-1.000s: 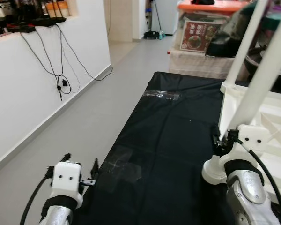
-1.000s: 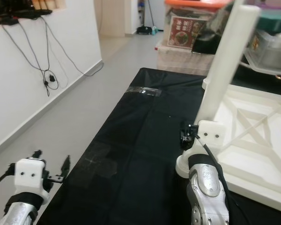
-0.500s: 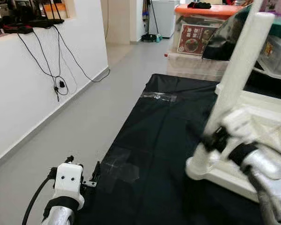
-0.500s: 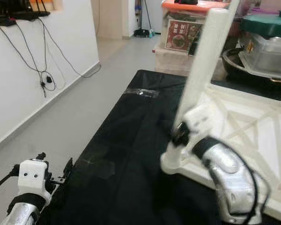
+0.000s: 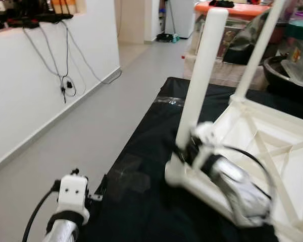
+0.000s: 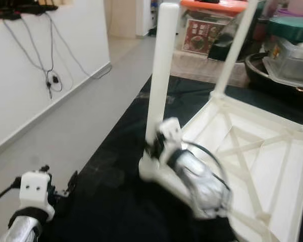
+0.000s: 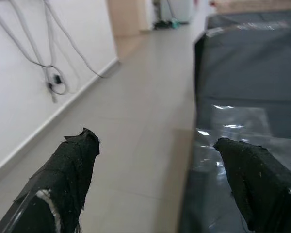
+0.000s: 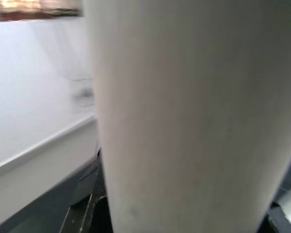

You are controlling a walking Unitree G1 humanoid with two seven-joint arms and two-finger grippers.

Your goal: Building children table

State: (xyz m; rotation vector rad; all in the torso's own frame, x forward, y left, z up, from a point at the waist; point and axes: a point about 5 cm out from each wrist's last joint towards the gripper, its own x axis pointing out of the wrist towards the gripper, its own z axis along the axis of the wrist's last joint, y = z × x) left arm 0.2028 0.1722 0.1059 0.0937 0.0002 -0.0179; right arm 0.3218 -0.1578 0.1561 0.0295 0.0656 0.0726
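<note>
Apparently clamping right gripper (image 5: 188, 151) around white table leg (image 5: 199, 80), risking tipping the upturned table (image 5: 272, 146) sideways.

Table leg (image 5: 199, 80) blocks rt; floor (image 5: 91, 131) open.

Your left gripper (image 7: 155, 179) low at your left side, fingers spread wide, holding nothing. Your right gripper (image 5: 189, 151) reached forward, blurred, finger state unclear.

The white plastic children's table (image 5: 272, 146) lies upside down, its ribbed, cross-braced underside facing up just beyond my right gripper (image 5: 188, 149). One round white leg (image 5: 199, 75) stands upright against my gripper; another leg (image 5: 256, 48) rises farther off.
</note>
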